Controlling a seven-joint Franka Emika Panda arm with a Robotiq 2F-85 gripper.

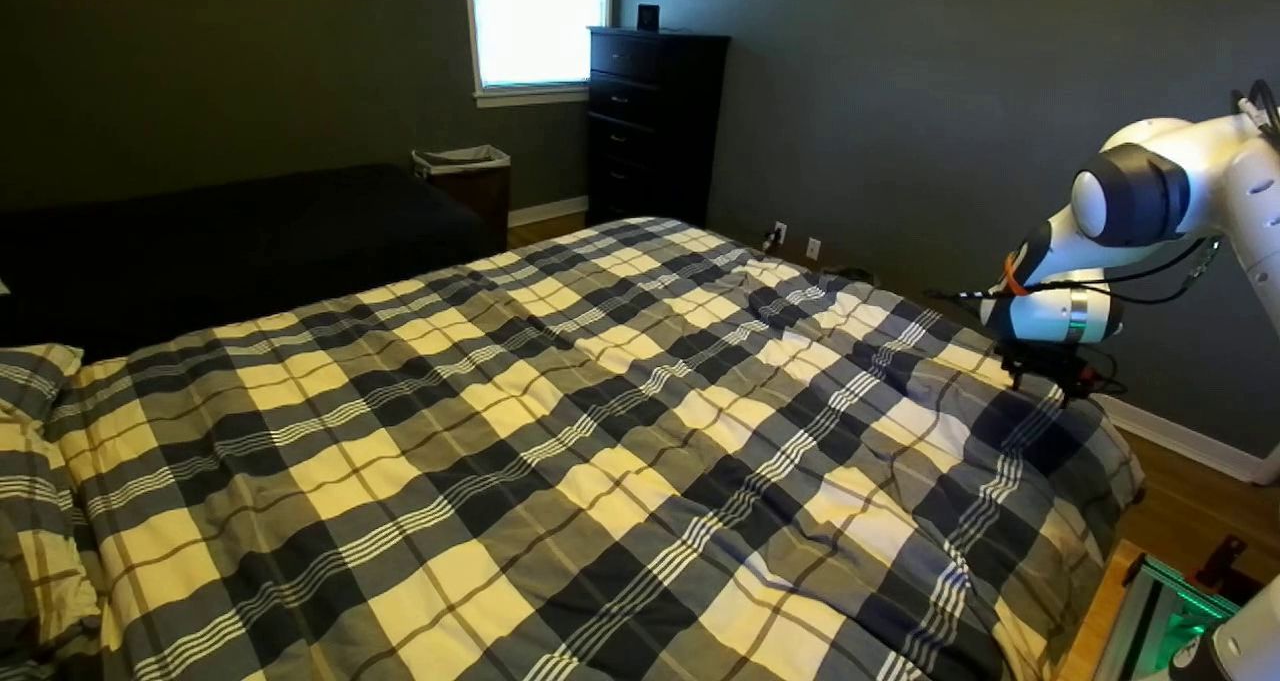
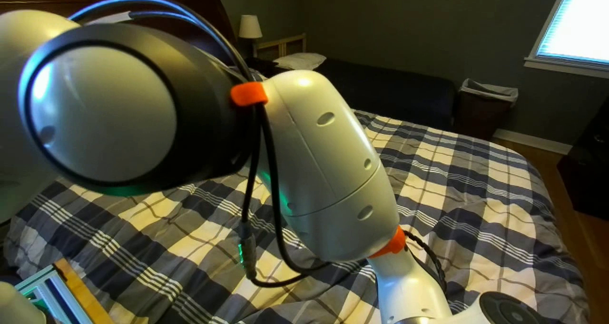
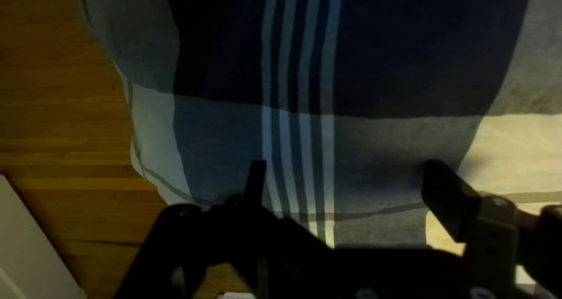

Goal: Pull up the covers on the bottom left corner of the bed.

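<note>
The plaid covers (image 1: 560, 401), pale yellow, black and grey, spread over the whole bed in both exterior views (image 2: 456, 195). The bed's mattress and sheet are hidden beneath them. A dark wooden headboard (image 2: 220, 14) of the bed shows in an exterior view. My gripper (image 1: 1040, 391) is at the covers' outer edge, near a corner at the foot, pointing down. In the wrist view my gripper (image 3: 345, 163) is open, its fingers wide apart over the covers (image 3: 377, 149) with no cloth pinched between them. Whether the fingertips touch the cloth I cannot tell.
Wooden floor (image 3: 57, 114) lies beyond the covers' edge. A second, dark low bed (image 1: 250, 241), a hamper (image 1: 475, 186) and a black dresser (image 1: 655, 121) stand past the bed. The robot's base frame (image 1: 1150, 611) stands beside the bed. A grey wall (image 1: 900, 141) is behind the arm.
</note>
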